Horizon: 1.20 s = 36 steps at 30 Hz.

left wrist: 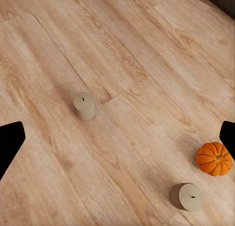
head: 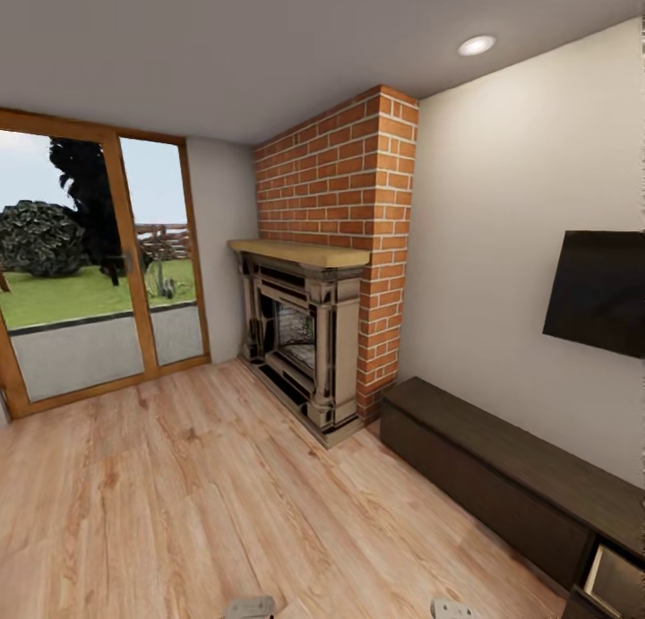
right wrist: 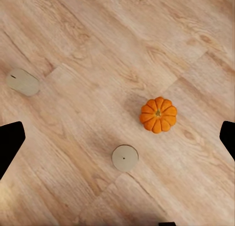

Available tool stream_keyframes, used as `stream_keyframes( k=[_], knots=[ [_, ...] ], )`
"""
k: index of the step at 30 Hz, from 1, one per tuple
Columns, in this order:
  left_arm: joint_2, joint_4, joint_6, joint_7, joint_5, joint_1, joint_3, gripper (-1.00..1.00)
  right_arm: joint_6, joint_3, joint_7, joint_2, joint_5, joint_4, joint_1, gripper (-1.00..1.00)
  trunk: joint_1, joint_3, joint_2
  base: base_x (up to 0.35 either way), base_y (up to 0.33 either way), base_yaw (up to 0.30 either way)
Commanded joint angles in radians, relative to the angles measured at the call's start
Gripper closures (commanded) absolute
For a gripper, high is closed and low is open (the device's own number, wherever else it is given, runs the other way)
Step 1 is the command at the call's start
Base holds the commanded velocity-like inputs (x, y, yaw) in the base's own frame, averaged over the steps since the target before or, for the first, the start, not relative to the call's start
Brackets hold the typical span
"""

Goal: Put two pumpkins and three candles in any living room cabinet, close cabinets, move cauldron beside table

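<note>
An orange ribbed pumpkin point(right wrist: 158, 114) sits on the wood floor below my right gripper point(right wrist: 117, 142), which is open and holds nothing. One beige candle point(right wrist: 125, 158) stands upright near it, and another candle point(right wrist: 22, 82) is farther off. My left gripper point(left wrist: 117, 142) is open too, hovering over the same pumpkin point(left wrist: 214, 158) and two candles point(left wrist: 84, 105) point(left wrist: 186, 196). In the head view the long dark-brown cabinet point(head: 511, 476) runs along the right wall. A drawer point(head: 618, 583) at its near end stands open with a pale interior. The cauldron and the table are out of view.
A brick chimney with a beige fireplace point(head: 309, 341) stands in the far corner. Glass doors point(head: 90, 270) fill the left wall, and a black TV point(head: 598, 292) hangs above the cabinet. Bare wood floor point(head: 179, 494) stretches between them.
</note>
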Motion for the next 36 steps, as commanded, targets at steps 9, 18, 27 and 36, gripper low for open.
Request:
stream_keyframes(
  k=[9,18,27,36],
  knots=[
    [0.001,-0.002,0.002,0.008,0.008,0.000,-0.005,-1.00,0.007,0.011,-0.006,0.000,-0.002,0.006,0.000,-1.00,0.000,0.008,-0.001,0.001,0.011,-0.086],
    [0.001,-0.003,0.003,0.007,0.010,0.000,-0.005,-1.00,0.018,0.010,-0.008,-0.003,-0.004,0.039,0.000,-1.00,0.000,0.009,-0.001,0.000,0.001,-0.007],
    [0.001,-0.009,0.003,0.006,0.010,0.000,-0.005,-1.00,0.123,0.003,-0.007,-0.004,-0.009,0.081,0.000,-1.00,0.000,0.009,-0.001,0.044,0.077,0.000],
    [0.002,-0.009,0.003,0.006,0.010,0.000,-0.007,-1.00,0.137,-0.001,-0.009,-0.004,-0.012,0.083,0.000,-1.00,0.000,0.009,-0.001,0.026,0.039,0.000]
  ],
)
